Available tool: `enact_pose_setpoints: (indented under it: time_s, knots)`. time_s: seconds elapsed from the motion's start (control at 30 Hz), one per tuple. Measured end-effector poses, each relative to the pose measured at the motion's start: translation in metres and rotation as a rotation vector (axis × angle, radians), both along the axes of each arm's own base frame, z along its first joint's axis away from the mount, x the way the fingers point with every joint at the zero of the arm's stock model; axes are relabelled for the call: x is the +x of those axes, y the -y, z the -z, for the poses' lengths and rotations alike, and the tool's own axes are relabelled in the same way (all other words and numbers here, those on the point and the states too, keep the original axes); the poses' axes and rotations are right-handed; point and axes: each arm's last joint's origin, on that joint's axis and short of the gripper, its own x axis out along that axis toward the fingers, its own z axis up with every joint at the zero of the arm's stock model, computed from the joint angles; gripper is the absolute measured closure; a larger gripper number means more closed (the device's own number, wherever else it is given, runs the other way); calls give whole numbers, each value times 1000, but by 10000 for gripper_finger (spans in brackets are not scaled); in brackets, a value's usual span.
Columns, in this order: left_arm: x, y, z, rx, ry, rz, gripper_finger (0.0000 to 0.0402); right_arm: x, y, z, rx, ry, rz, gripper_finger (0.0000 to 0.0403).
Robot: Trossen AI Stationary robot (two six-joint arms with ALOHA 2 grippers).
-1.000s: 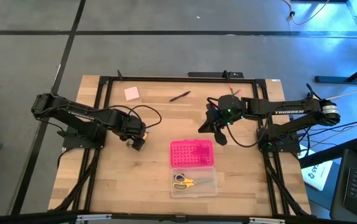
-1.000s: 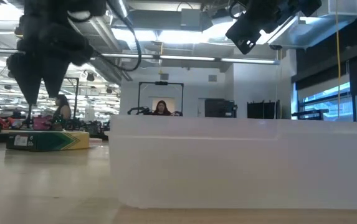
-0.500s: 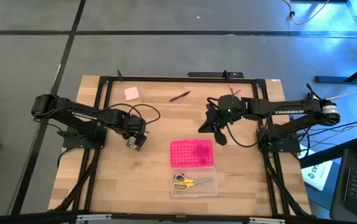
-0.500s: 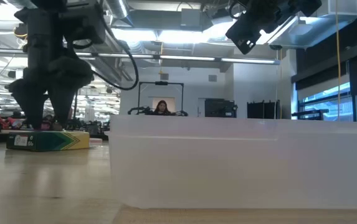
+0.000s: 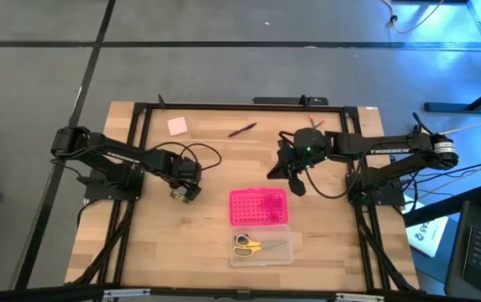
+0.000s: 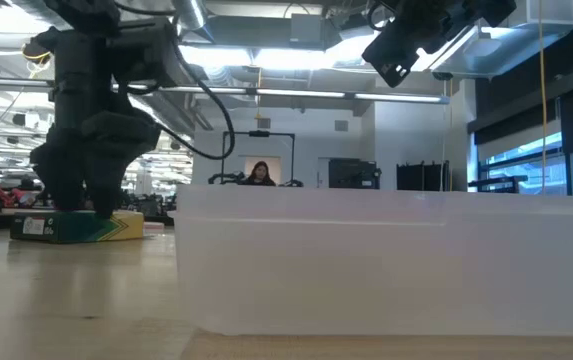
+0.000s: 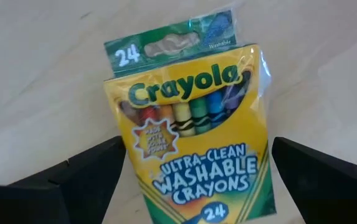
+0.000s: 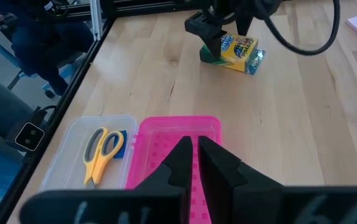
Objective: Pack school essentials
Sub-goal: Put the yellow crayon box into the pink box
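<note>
With its fingers spread to either side of the crayon box (image 7: 194, 124), the left gripper (image 5: 184, 192) sits low over the box at the left-centre of the table (image 5: 164, 252), not closed on it. The box lies flat on the wood, well apart from the clear case (image 5: 261, 243). Yellow-handled scissors (image 8: 100, 151) and a small blue eraser (image 8: 119, 144) lie inside the case, whose pink lid (image 5: 258, 206) lies open just beside it. The right gripper (image 5: 284, 176) hangs above the table near the lid, its fingers pressed nearly together and empty. A pink sticky-note pad (image 5: 177, 126) and a dark red pen (image 5: 242, 130) lie near the far edge
</note>
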Motion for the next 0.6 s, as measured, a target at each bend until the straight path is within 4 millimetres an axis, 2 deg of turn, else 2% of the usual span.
enact_pose_setpoints:
  time_s: [0.37,0.6]
  knots:
    - [8,3,17,22,-49,6,2,0,0,0,0,6,0,373]
    - [10,4,19,33,-61,-15,3,0,0,0,0,6,0,373]
